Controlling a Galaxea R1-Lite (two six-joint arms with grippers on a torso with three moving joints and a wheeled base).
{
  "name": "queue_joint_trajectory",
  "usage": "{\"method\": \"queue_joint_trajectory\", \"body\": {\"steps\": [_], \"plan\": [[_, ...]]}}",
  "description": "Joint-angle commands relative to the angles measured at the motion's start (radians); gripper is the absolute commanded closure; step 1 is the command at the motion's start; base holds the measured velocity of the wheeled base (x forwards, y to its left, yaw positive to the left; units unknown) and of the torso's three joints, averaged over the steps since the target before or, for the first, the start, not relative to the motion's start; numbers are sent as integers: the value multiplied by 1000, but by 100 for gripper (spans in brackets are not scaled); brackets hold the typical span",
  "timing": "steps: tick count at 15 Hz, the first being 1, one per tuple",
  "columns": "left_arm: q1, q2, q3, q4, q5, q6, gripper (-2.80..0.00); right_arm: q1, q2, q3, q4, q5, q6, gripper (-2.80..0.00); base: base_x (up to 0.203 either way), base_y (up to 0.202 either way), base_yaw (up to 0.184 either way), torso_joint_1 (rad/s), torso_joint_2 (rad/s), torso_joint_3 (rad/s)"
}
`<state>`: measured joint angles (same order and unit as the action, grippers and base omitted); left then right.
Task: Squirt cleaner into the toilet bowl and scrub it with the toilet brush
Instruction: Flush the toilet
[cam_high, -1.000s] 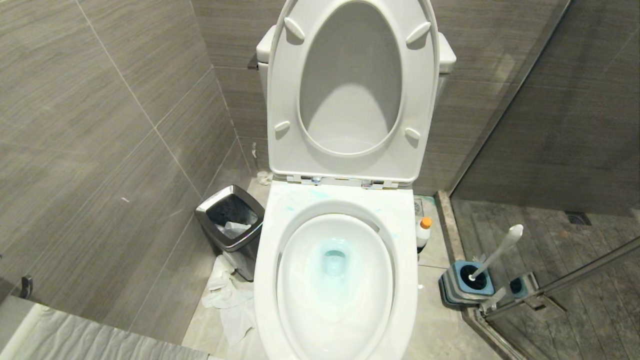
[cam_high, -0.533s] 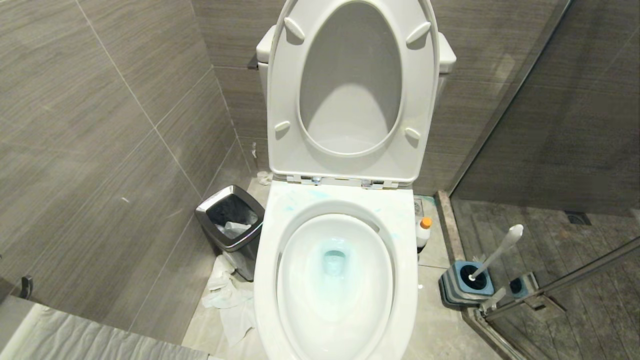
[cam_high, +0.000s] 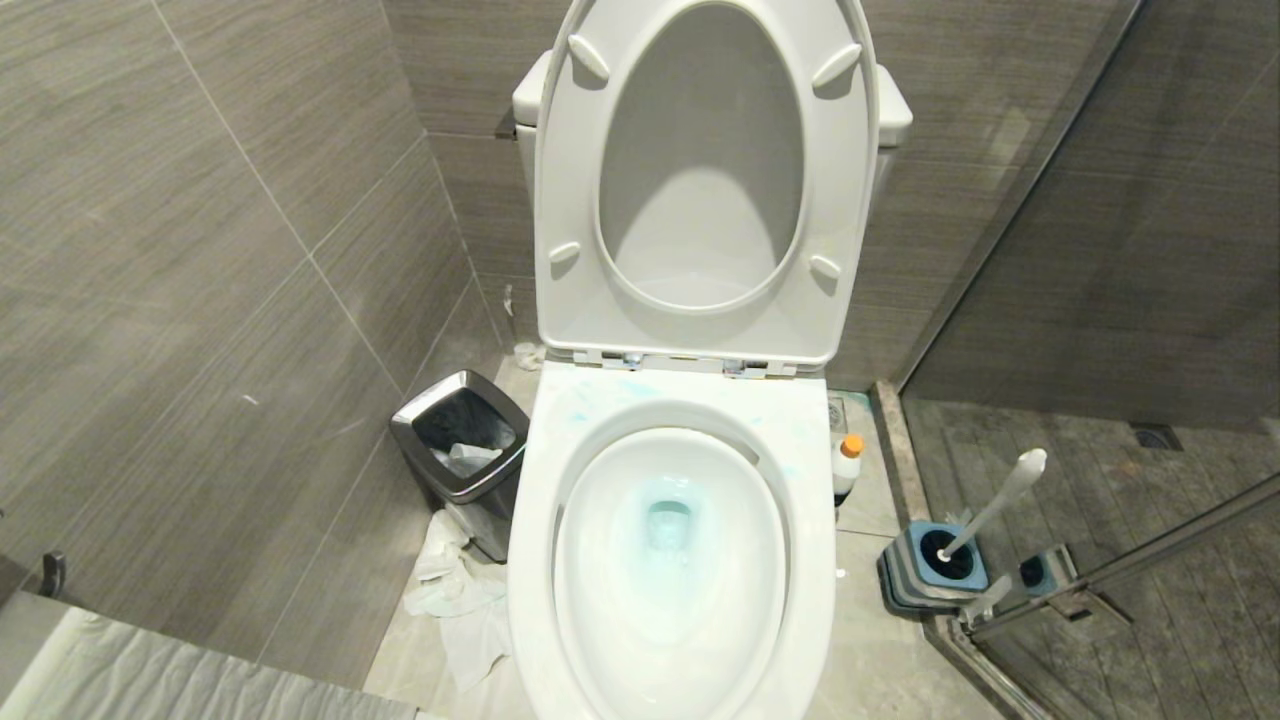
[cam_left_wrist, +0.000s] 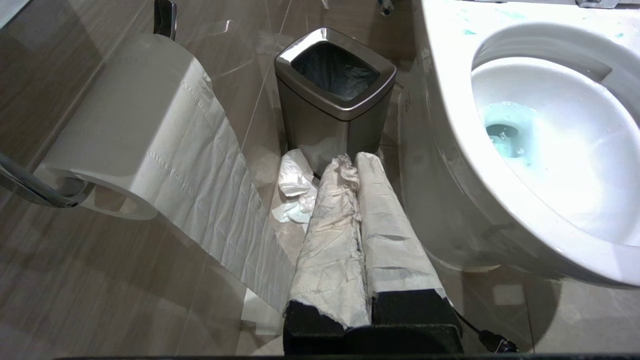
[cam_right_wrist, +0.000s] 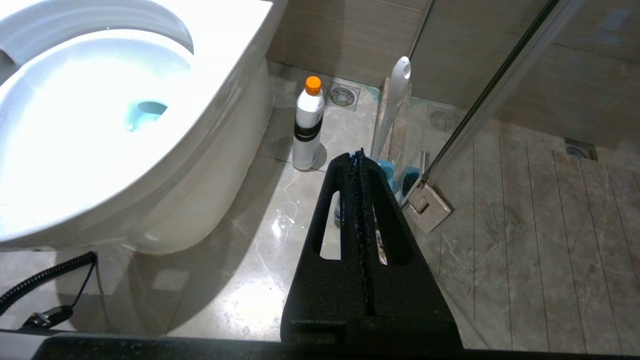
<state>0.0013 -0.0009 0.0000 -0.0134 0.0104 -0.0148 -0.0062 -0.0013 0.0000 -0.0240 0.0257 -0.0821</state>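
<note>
Head view shows nothing has moved: cleaner (cam_high: 849, 462) and toilet brush (cam_high: 992, 508) stand in place, left gripper (cam_left_wrist: 355, 162) and right gripper (cam_right_wrist: 358, 157) pressed closed, empty, blue cleaner already in the bowl.

Head view: high, facing forward and down onto the toilet bowl (cam_high: 670, 560). Left wrist view: low, left of the bowl, facing the waste bin (cam_left_wrist: 335, 95). Right wrist view: low, right of the bowl, facing the cleaner (cam_right_wrist: 308, 125). All three views share the bowl.
</note>
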Motion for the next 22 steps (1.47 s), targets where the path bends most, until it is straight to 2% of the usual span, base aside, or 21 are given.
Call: {"method": "queue_joint_trajectory", "body": {"steps": [1, 22], "plan": [[0, 1, 8, 0, 0, -1, 0, 0, 0, 12, -1, 0, -1, 0, 0, 0, 0, 0, 0, 0], [0, 1, 8, 0, 0, -1, 0, 0, 0, 12, -1, 0, -1, 0, 0, 0, 0, 0, 0, 0]]}}
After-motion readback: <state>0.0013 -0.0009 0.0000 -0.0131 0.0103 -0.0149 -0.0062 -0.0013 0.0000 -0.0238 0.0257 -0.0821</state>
